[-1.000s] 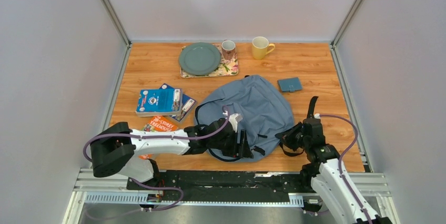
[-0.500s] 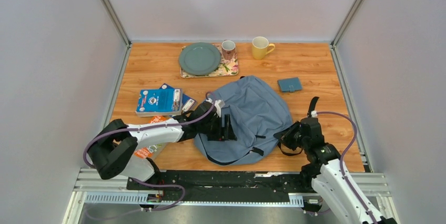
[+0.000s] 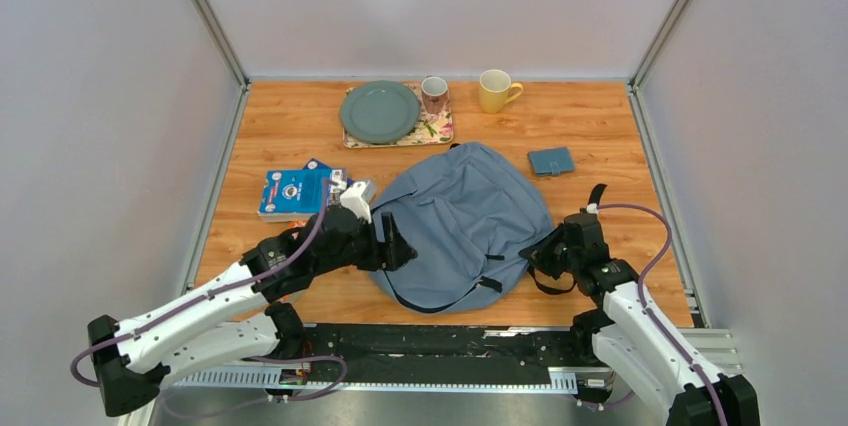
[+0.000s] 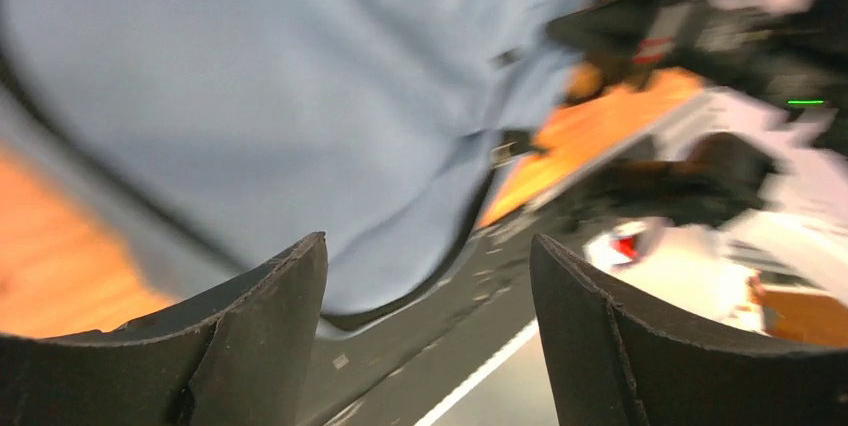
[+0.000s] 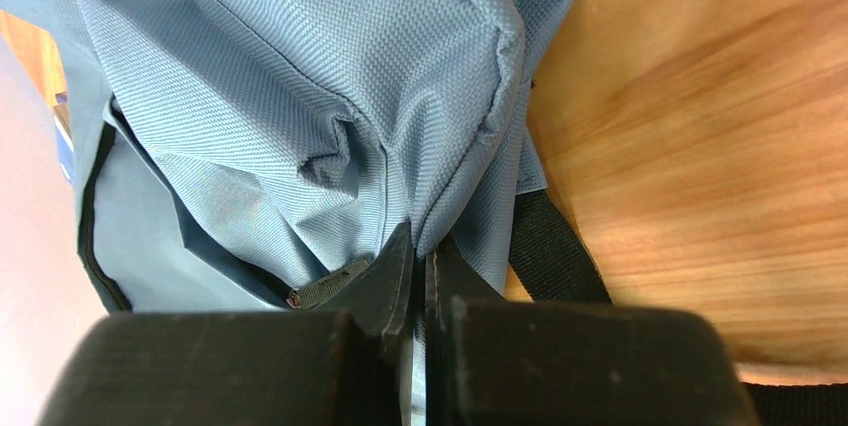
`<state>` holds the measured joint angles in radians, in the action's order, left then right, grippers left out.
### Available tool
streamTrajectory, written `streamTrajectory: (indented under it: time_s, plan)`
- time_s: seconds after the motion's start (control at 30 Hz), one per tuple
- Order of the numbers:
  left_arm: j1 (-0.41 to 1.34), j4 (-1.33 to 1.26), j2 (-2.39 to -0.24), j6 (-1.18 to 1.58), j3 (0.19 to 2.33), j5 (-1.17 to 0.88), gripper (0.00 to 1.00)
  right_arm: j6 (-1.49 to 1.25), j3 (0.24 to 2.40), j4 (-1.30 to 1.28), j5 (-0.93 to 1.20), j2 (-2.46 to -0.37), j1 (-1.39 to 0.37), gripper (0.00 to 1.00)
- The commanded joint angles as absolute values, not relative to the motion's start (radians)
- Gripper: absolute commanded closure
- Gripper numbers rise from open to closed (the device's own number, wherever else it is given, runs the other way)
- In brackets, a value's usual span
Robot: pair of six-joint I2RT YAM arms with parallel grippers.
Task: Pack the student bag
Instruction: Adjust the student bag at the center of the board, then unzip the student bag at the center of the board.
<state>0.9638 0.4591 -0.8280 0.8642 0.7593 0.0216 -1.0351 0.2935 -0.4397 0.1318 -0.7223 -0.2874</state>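
The student bag [image 3: 462, 216] lies flat in the middle of the table, grey-blue with black straps. My left gripper [image 3: 398, 246] hovers at the bag's left edge, open, with nothing between its fingers [image 4: 268, 331]. In the blurred left wrist view the bag [image 4: 270, 96] fills the upper left beyond the open gripper [image 4: 430, 261]. At the bag's right near corner, my right gripper [image 3: 545, 256] is shut on a fold of the fabric. The right wrist view has the gripper [image 5: 425, 251] pinching the bag [image 5: 300, 76] beside a black strap [image 5: 555, 251].
Blue books [image 3: 300, 192] are stacked left of the bag, partly behind my left wrist. A small teal case [image 3: 551, 161] lies behind the bag on the right. At the back stand a green plate [image 3: 380, 111] on a floral tray [image 3: 440, 131], a cup [image 3: 434, 94] and a yellow mug [image 3: 495, 91].
My left arm has swung from the bag's near edge back to its left side, and its jaws have opened wider. The right gripper has kept its hold on the bag.
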Motion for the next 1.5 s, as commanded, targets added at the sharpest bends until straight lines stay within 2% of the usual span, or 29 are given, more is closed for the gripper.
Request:
streamTrajectory:
  time_s: [0.0,0.17,0.33,0.43,0.47,0.53,0.57,0.6,0.63,0.7,0.73,0.8,0.83,0.87,0.93,0.97,1.03,1.07,1.2,1.27,1.47]
  plan:
    - [0.966,0.658,-0.807,0.991,0.577,0.163,0.18,-1.031,0.344,-0.356,0.123,-0.732,-0.296,0.98]
    - [0.966,0.507,-0.867,0.980,0.483,0.138,0.18,-1.026,0.360,-0.367,0.130,-0.723,-0.301,0.98]
    - [0.966,0.457,-0.986,0.924,0.532,0.153,0.21,-1.014,0.361,-0.411,0.129,-0.693,-0.316,0.97]
    - [0.951,0.434,-1.018,0.862,0.567,0.182,0.39,-1.020,0.347,-0.432,0.130,-0.658,-0.322,0.97]
    - [0.939,0.417,-1.025,0.842,0.587,0.170,0.52,-1.025,0.342,-0.439,0.132,-0.649,-0.325,0.97]
    - [0.884,0.402,-1.048,0.793,0.618,0.138,0.67,-1.029,0.333,-0.469,0.130,-0.605,-0.334,0.97]
    - [0.868,0.385,-1.055,0.726,0.655,0.108,0.81,-1.032,0.330,-0.480,0.127,-0.586,-0.336,0.97]
    - [0.855,0.387,-1.063,0.695,0.675,0.101,0.90,-1.032,0.327,-0.495,0.124,-0.546,-0.337,0.97]
    - [0.833,0.388,-1.084,0.631,0.698,0.095,0.95,-1.035,0.325,-0.523,0.121,-0.526,-0.337,0.96]
    - [0.813,0.400,-1.110,0.557,0.762,0.058,0.97,-1.028,0.327,-0.543,0.123,-0.480,-0.341,0.91]
    - [0.805,0.414,-1.142,0.502,0.785,0.051,0.97,-1.017,0.333,-0.551,0.129,-0.473,-0.341,0.73]
    - [0.785,0.448,-1.172,0.460,0.833,0.009,0.94,-0.971,0.359,-0.572,0.127,-0.482,-0.339,0.55]
    - [0.781,0.462,-1.196,0.439,0.844,0.006,0.89,-0.953,0.401,-0.625,0.114,-0.492,-0.339,0.39]
    - [0.779,0.503,-1.204,0.436,0.856,0.021,0.82,-0.915,0.426,-0.655,0.082,-0.505,-0.341,0.31]
    - [0.776,0.526,-1.203,0.439,0.850,0.051,0.77,-0.894,0.457,-0.696,0.057,-0.541,-0.341,0.16]
    - [0.773,0.525,-1.192,0.440,0.827,0.060,0.67,-0.887,0.481,-0.701,0.035,-0.554,-0.341,0.14]
    - [0.762,0.512,-1.154,0.449,0.798,0.063,0.60,-0.865,0.503,-0.716,0.008,-0.590,-0.341,0.09]
    - [0.753,0.505,-1.141,0.452,0.778,0.057,0.47,-0.859,0.523,-0.721,-0.042,-0.603,-0.339,0.09]
    - [0.733,0.523,-1.091,0.448,0.785,0.045,0.29,-0.812,0.592,-0.759,-0.172,-0.673,-0.330,0.04]
    - [0.735,0.551,-1.062,0.449,0.810,0.043,0.24,-0.782,0.609,-0.741,-0.151,-0.702,-0.302,0.01]
    - [0.735,0.626,-0.974,0.572,0.862,0.006,0.22,-0.753,0.618,-0.657,-0.056,-0.831,-0.259,0.00]
